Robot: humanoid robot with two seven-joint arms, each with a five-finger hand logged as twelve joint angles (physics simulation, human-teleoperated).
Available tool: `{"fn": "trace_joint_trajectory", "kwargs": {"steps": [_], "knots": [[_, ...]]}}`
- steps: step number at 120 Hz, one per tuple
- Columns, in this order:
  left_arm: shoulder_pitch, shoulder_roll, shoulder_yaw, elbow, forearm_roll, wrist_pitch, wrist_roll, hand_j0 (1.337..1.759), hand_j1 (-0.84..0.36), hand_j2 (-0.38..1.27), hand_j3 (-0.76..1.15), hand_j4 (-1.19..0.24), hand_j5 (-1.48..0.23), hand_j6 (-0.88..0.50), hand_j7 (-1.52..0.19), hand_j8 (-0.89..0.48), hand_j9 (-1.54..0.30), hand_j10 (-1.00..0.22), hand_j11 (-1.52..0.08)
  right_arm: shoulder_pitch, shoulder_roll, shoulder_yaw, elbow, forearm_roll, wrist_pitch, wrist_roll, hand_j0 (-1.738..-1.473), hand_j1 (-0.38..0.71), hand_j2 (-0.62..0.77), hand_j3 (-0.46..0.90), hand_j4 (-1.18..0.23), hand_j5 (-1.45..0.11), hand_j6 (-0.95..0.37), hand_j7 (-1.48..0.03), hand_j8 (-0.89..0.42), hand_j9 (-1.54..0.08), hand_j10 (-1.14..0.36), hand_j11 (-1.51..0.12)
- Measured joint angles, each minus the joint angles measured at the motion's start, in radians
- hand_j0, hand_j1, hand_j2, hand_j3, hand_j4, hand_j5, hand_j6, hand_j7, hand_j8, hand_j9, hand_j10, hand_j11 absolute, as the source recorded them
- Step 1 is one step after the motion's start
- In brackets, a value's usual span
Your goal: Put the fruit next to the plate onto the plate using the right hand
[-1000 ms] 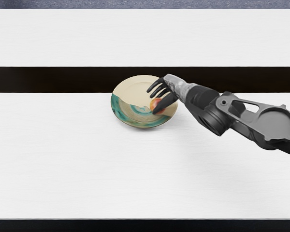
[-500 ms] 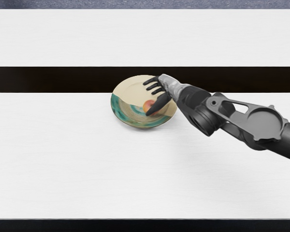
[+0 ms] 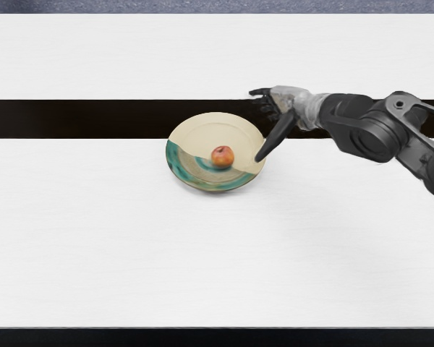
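A small round red-orange fruit [image 3: 222,156] sits on the round ceramic plate [image 3: 197,127], slightly right of the plate's middle. It rests just where the cream-coloured far part of the plate meets the teal-green band that sweeps along its left and near rim. The fruit touches nothing but the plate.

The plate lies on the white, flat table [image 3: 202,253]. Its far rim overlaps a black band [image 3: 94,119] that runs across the table from left to right.

The right hand [image 3: 279,110], dark grey with a lighter grey back, hangs to the right of the plate and a little farther back, mostly in front of the black band. It holds nothing, and its fingers are loose and apart. One long digit [image 3: 272,142] slants down and to the left, its tip lying close to the plate's right rim (whether it touches the rim cannot be told from this view). The shorter fingers point left at the far side of the hand and are hard to make out against the band. The hand is well clear of the fruit.

The right arm [image 3: 380,130], grey with bulky round joints, comes in from the right edge and reaches left to the wrist.
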Motion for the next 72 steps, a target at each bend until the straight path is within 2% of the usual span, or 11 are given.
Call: {"fn": "trace_joint_trajectory", "kwargs": {"steps": [13, 36, 50, 72], "knots": [[0.004, 0.0, 0.001, 0.0, 0.001, 0.0, 0.0, 1.658, 0.34, 0.0, 0.0, -0.01, -0.01, -0.01, -0.01, -0.01, -0.01, -0.01, -0.01, -0.001, -0.102, 0.031, -0.001, 0.067, 0.188, 0.0, -1.658, -0.31, 0.0, 0.0, -0.03, -0.04, -0.03, -0.04, -0.03, -0.04, -0.03, -0.04], [0.009, 0.0, 0.003, 0.003, 0.002, 0.002, 0.001, 1.658, 0.34, 0.0, 0.0, -0.01, -0.01, -0.01, -0.01, -0.01, -0.01, -0.01, -0.01, -0.002, -0.219, 0.081, -0.011, 0.132, 0.501, 0.0, -1.658, -0.33, 0.0, 0.0, -0.01, -0.02, -0.01, -0.02, -0.01, -0.02, -0.01, -0.02], [0.009, 0.0, 0.003, 0.004, 0.002, 0.003, 0.001, 1.658, 0.34, 0.0, 0.0, -0.01, -0.01, -0.01, -0.01, -0.01, -0.01, -0.01, -0.01, -0.005, -0.29, 0.106, -0.064, 0.168, 0.572, 0.0, -1.658, -0.34, 0.0, 0.0, -0.01, -0.01, -0.01, -0.01, -0.01, -0.01, -0.01, -0.01], [0.009, 0.0, 0.003, 0.005, 0.002, 0.003, 0.001, 1.658, 0.34, 0.0, 0.0, -0.01, -0.01, -0.01, -0.01, -0.01, -0.01, -0.01, -0.01, -0.009, -0.321, 0.121, -0.131, 0.183, 0.601, 0.0, -1.658, -0.35, 0.0, 0.0, 0.0, 0.0, -0.01, 0.0, 0.0, 0.0, 0.0, 0.0]]}}
